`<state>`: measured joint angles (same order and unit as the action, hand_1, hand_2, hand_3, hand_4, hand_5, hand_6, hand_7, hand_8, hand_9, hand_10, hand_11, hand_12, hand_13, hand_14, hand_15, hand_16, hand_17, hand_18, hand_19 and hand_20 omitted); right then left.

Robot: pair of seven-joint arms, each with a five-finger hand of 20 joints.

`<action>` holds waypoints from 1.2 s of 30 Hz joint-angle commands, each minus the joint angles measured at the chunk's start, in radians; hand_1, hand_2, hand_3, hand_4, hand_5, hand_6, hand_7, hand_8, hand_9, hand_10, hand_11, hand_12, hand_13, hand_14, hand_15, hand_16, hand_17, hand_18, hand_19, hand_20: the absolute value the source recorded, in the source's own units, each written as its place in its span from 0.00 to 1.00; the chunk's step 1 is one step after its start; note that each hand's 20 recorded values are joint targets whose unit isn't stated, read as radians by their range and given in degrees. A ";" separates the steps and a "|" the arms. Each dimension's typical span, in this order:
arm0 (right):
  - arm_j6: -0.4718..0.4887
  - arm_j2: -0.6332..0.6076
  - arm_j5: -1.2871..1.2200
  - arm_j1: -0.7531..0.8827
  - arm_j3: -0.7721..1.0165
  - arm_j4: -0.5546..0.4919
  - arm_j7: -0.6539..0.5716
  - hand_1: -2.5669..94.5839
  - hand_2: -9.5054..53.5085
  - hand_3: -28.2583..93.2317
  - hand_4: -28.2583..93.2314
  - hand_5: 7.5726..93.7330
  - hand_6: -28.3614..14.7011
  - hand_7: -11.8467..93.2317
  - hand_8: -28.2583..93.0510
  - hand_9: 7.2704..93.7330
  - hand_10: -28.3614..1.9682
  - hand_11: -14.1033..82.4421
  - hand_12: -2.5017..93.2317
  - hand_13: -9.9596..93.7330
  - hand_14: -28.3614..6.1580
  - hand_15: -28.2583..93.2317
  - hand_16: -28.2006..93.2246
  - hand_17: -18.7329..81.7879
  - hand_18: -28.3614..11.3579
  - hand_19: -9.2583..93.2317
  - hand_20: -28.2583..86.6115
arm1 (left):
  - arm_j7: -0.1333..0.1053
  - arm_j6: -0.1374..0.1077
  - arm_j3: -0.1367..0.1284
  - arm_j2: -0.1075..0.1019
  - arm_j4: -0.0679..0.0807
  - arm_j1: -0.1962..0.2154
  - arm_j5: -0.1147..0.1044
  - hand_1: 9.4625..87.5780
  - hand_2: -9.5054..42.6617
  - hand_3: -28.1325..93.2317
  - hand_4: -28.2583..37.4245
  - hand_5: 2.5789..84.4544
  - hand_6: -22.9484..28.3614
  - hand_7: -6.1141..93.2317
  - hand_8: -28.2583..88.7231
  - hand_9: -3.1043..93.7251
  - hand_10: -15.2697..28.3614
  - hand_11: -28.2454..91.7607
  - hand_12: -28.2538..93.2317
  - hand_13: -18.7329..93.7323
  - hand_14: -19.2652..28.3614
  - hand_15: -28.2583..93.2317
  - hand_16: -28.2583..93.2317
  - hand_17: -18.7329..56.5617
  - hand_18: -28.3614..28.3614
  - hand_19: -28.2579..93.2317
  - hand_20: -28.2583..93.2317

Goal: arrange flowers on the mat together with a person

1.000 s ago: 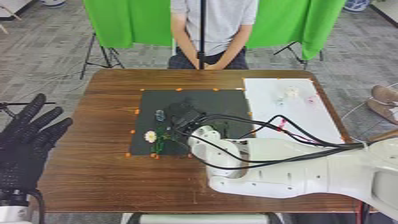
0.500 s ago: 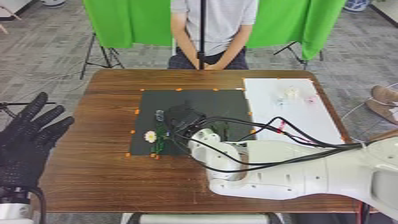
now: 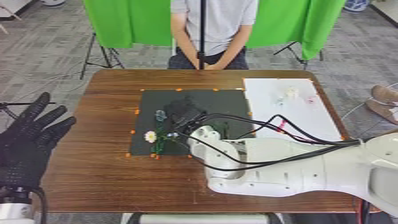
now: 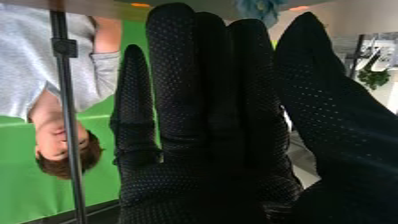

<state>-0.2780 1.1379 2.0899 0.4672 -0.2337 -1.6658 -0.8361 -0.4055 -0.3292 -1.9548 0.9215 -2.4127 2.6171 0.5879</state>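
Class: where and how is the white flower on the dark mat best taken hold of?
Probably by the thin green stem, pinched from above and the left: it runs toward the near edge of the mat, the white flower spreads round, and the right hand is to the right.

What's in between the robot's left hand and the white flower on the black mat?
In the head view, the left hand and white flower have brown tabletop, an orange mark and the black mat's edge between them.

flowers (image 3: 150, 136) lie on mat (image 3: 226, 102), left of sheet (image 3: 266, 92).
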 commanded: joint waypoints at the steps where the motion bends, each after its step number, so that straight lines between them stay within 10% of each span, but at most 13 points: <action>1: 0.002 -0.037 0.001 -0.003 0.076 -0.074 -0.003 0.50 0.00 0.81 0.00 0.73 0.75 0.28 0.18 0.76 0.58 0.38 0.20 0.75 0.59 0.66 0.36 0.43 0.29 0.78 0.31 | -0.018 -0.012 -0.003 -0.001 -0.007 0.038 -0.006 0.14 0.32 0.85 0.02 0.34 0.53 0.15 0.17 0.34 0.69 0.37 0.33 0.36 0.88 0.61 0.19 0.13 0.82 0.55 0.38; 16: 0.039 -0.272 -0.290 0.430 0.701 -0.335 0.152 0.40 0.07 0.83 0.02 0.67 0.71 0.26 0.12 0.72 0.49 0.36 0.19 0.71 0.48 0.66 0.35 0.39 0.23 0.77 0.31 | -0.047 -0.054 -0.003 -0.019 -0.009 0.105 -0.023 0.13 0.32 0.85 0.02 0.34 0.53 0.16 0.17 0.34 0.69 0.37 0.33 0.36 0.88 0.61 0.19 0.13 0.82 0.55 0.38; 20: 0.005 -0.318 -0.454 0.614 0.921 -0.396 0.236 0.36 0.12 0.82 0.02 0.64 0.69 0.26 0.12 0.68 0.43 0.34 0.19 0.68 0.42 0.66 0.34 0.37 0.22 0.76 0.31 | -0.034 -0.087 -0.001 -0.020 -0.010 0.118 0.025 0.13 0.33 0.85 0.01 0.34 0.53 0.16 0.17 0.34 0.69 0.37 0.33 0.36 0.88 0.60 0.19 0.13 0.82 0.55 0.38; 30: -0.185 -0.371 -0.686 0.886 1.218 -0.452 0.295 0.32 0.16 0.82 0.02 0.59 0.67 0.25 0.13 0.62 0.39 0.33 0.18 0.62 0.36 0.66 0.32 0.34 0.22 0.72 0.31 | -0.125 -0.099 -0.023 -0.066 -0.018 0.159 -0.020 0.10 0.33 0.84 0.00 0.34 0.52 0.15 0.17 0.34 0.68 0.37 0.33 0.35 0.87 0.59 0.19 0.12 0.81 0.54 0.38; 36: -0.254 -0.362 -0.827 0.951 1.313 -0.453 0.366 0.31 0.17 0.81 0.03 0.58 0.67 0.25 0.13 0.61 0.38 0.32 0.18 0.61 0.34 0.66 0.32 0.33 0.22 0.72 0.32 | -0.075 -0.078 -0.029 -0.040 -0.025 0.118 0.020 0.10 0.33 0.84 0.00 0.34 0.52 0.15 0.17 0.34 0.68 0.36 0.33 0.35 0.87 0.59 0.19 0.12 0.81 0.54 0.38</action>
<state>-0.4819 0.7813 1.3838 1.3459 1.0199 -2.1325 -0.5269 -0.5125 -0.4174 -1.9784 0.8639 -2.4290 2.7597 0.5804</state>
